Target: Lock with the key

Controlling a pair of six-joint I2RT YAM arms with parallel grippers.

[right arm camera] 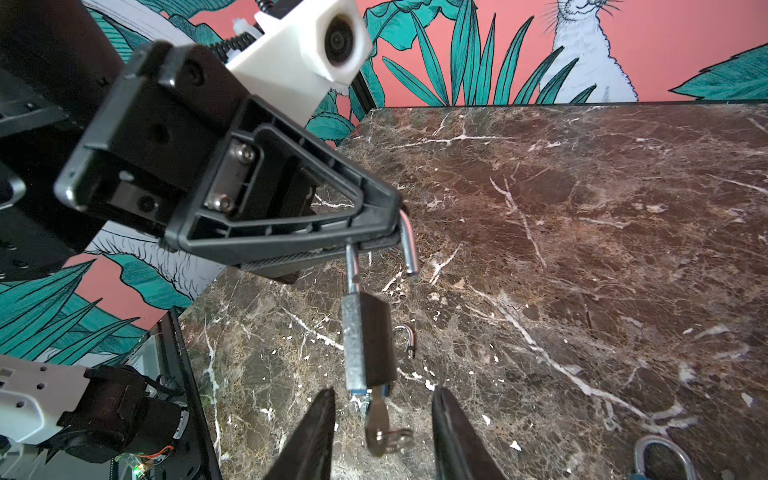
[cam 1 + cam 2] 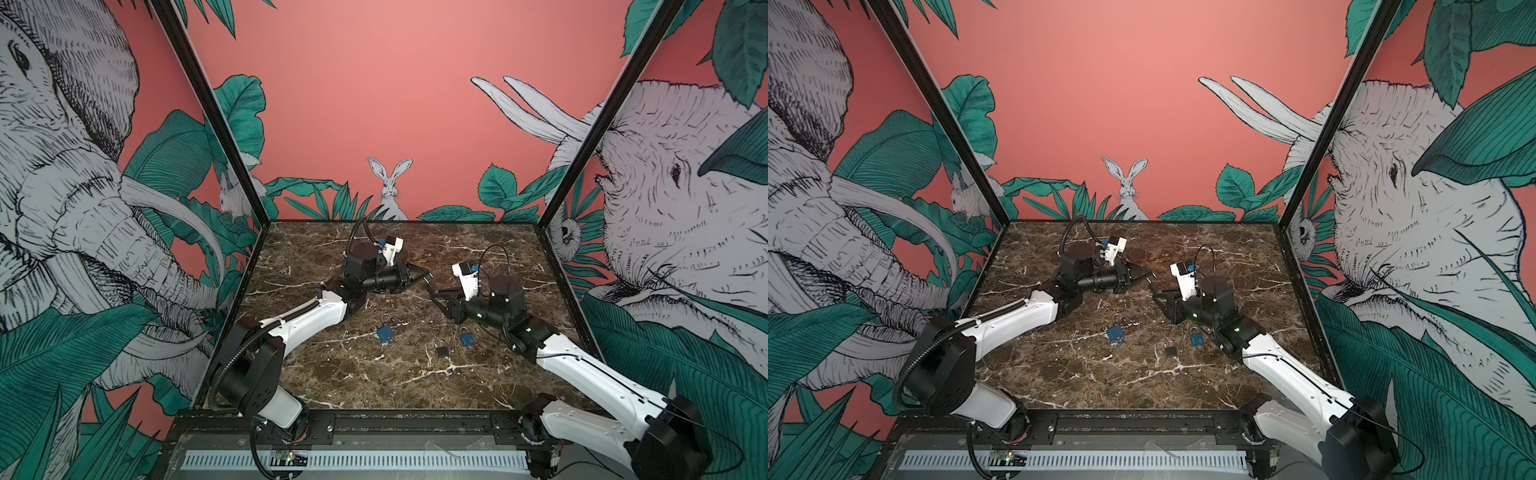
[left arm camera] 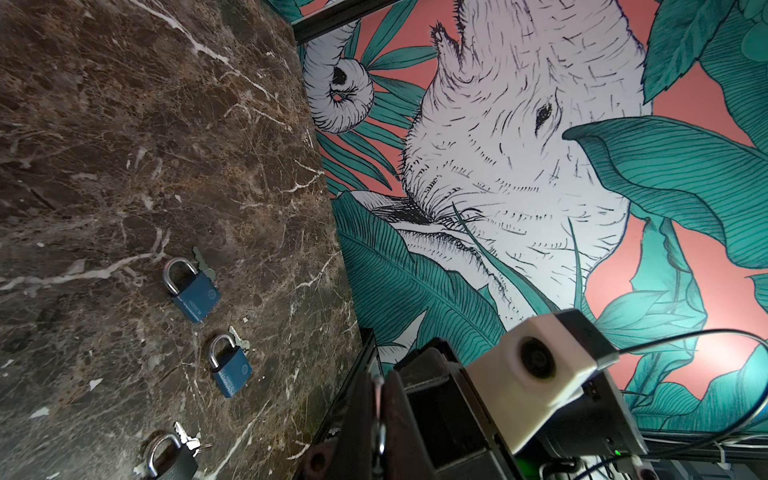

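Steel U-shackle (image 1: pixel 408 245) in left gripper (image 1: pixel 384 237), boxy padlock (image 1: pixel 368 345), veined marble table (image 1: pixel 582 208)

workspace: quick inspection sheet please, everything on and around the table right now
surface: brown marble table, white veins
job's things: held padlock hangs with its shackle open; key in its base
clutter: left blue padlock, right blue padlock and spare dark padlock lie on the table
grippers: left end effector shut on the held padlock's shackle; right end effector open, fingers either side of the key
cables: conduit on the left arm; thin cable looped over the right wrist
surroundings: jungle mural walls, rabbit
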